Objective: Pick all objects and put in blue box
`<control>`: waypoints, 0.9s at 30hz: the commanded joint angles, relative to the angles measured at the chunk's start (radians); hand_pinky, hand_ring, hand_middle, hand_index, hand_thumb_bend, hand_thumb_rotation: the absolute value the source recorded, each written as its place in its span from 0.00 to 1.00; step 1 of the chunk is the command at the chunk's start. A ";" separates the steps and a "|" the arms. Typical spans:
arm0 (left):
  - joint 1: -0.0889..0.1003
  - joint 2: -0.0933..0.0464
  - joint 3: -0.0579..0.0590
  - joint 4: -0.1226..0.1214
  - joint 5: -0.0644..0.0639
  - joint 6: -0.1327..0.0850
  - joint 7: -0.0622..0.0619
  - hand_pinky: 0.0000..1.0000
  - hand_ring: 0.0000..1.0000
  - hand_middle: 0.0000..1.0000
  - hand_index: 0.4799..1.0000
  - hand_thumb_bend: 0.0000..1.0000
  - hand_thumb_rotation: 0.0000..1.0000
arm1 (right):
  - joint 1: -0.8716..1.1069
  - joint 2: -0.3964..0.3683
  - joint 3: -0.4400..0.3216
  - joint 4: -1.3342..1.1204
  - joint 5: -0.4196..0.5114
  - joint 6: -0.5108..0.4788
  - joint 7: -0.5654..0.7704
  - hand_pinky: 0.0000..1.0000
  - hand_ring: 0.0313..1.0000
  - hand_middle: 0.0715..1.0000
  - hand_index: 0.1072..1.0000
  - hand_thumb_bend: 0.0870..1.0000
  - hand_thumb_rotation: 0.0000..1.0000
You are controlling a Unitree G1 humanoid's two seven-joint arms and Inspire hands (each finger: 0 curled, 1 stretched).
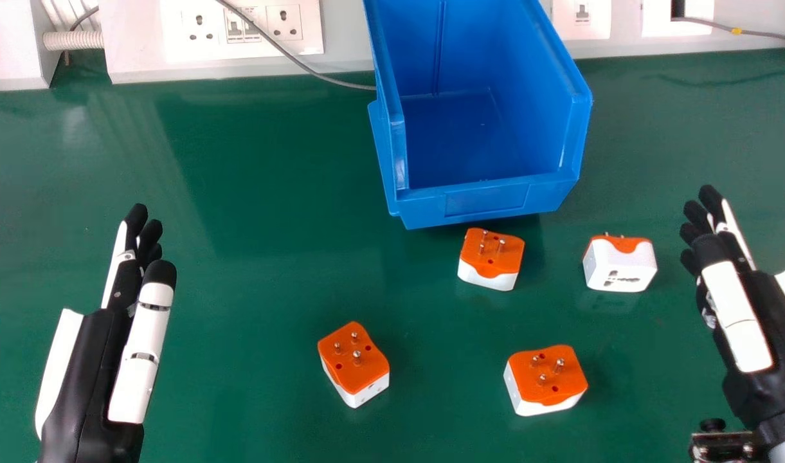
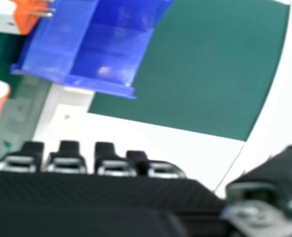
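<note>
Four orange-and-white plug adapters on the green counter (image 1: 257, 193), all outside the blue storage bin (image 1: 485, 200). First adapter (image 1: 495, 254): just in front of bin, orange face and pins up. Second adapter (image 1: 620, 265): right of the first, between it and the right hand (image 1: 738, 318), white slotted face toward the camera, pins pointing away. Third adapter (image 1: 548, 379): nearer the camera, pins up. Fourth adapter (image 1: 353, 360): left of the third, pins up, set at an angle. Bin sits upright at the far side, open top.

Right hand at the right side of the head view, fingers straight, thumb apart from them. Left hand (image 1: 140, 350) at the left side, well apart from the adapters, fingers extended, thumb apart. White socket panel (image 1: 251, 48) behind the counter, grey cable (image 1: 347, 84) running to the bin's left side.
</note>
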 commanded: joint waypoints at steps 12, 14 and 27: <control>-0.016 0.010 0.006 -0.014 0.015 0.001 0.011 0.98 1.00 1.00 1.00 0.45 1.00 | -0.041 -0.010 -0.003 -0.061 -0.037 0.013 -0.066 1.00 1.00 1.00 1.00 0.57 0.84; -0.015 0.010 0.006 -0.019 0.015 0.002 0.009 0.98 1.00 1.00 1.00 0.45 1.00 | -0.054 -0.019 0.006 -0.057 -0.090 0.019 -0.095 1.00 1.00 1.00 1.00 0.57 0.81; -0.019 0.014 0.012 -0.009 0.004 0.003 0.001 0.99 1.00 1.00 1.00 0.47 1.00 | -0.142 -0.028 0.071 -0.008 -0.265 0.076 -0.187 1.00 1.00 1.00 1.00 0.54 0.59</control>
